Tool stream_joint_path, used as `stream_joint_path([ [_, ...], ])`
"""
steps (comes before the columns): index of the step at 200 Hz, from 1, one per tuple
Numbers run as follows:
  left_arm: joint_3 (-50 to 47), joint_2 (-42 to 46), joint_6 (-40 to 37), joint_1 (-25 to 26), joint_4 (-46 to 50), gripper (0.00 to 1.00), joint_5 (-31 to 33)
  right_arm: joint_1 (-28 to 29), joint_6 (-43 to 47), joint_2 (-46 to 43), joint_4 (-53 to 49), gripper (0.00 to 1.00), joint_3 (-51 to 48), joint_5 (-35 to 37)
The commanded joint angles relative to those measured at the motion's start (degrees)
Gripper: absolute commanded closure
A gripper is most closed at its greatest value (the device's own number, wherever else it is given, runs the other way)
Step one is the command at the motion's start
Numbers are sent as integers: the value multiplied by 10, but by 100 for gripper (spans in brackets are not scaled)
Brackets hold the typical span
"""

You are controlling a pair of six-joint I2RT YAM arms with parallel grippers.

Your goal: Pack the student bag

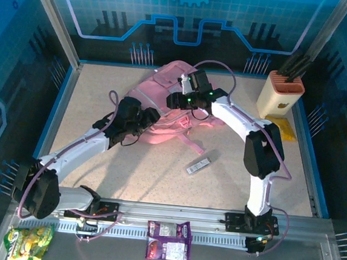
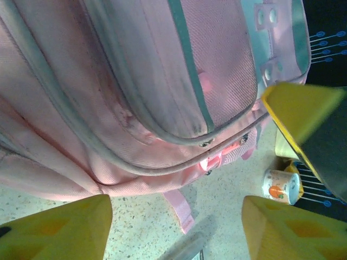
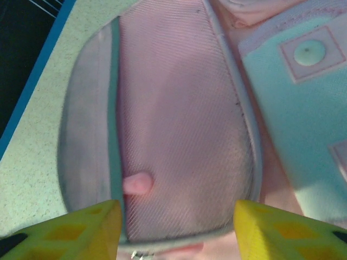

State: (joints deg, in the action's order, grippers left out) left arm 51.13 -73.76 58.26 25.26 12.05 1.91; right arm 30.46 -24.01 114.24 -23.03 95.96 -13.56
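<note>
Bright, even overhead light falls on the speckled beige worktop point(image 1: 157, 177), casting soft, short shadows beside the large pink fabric backpack point(image 1: 162, 86). The blue walls behind it stay dim. Both wrist views look greenish, with the yellow jaws blurred below the backpack.

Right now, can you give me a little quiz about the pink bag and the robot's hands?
1. True or false: the left gripper and the right gripper both have their jaws apart, holding nothing.
2. Pick one: on the student bag, the zip pull of the pocket under the right gripper is A) pink, B) black, C) green.
3. Fill in: both grippers' fingers are coloured ____.
Key: 1 true; 2 A; 3 yellow.
</note>
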Motion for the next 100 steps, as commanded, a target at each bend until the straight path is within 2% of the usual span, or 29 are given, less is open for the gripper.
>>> stream_joint_path([
  [1, 46, -19, -38, 17, 33, 31, 79, -7, -4, 36, -54, 43, 38, 4],
  [22, 69, -39, -58, 27, 50, 25, 102, -10, -3, 56, -58, 44, 50, -5],
  [37, 79, -50, -69, 32, 53, 20, 115, -8, -4, 66, -52, 49, 50, -17],
  [56, 88, -60, -74, 35, 65, 13, 123, -7, -1, 70, -57, 50, 50, -9],
  [76, 88, -56, -78, 39, 82, 7, 142, -10, 11, 53, -70, 42, 38, 28],
  [100, 76, -53, -74, 39, 80, 4, 153, -14, 16, 21, -56, 41, 9, 55],
])
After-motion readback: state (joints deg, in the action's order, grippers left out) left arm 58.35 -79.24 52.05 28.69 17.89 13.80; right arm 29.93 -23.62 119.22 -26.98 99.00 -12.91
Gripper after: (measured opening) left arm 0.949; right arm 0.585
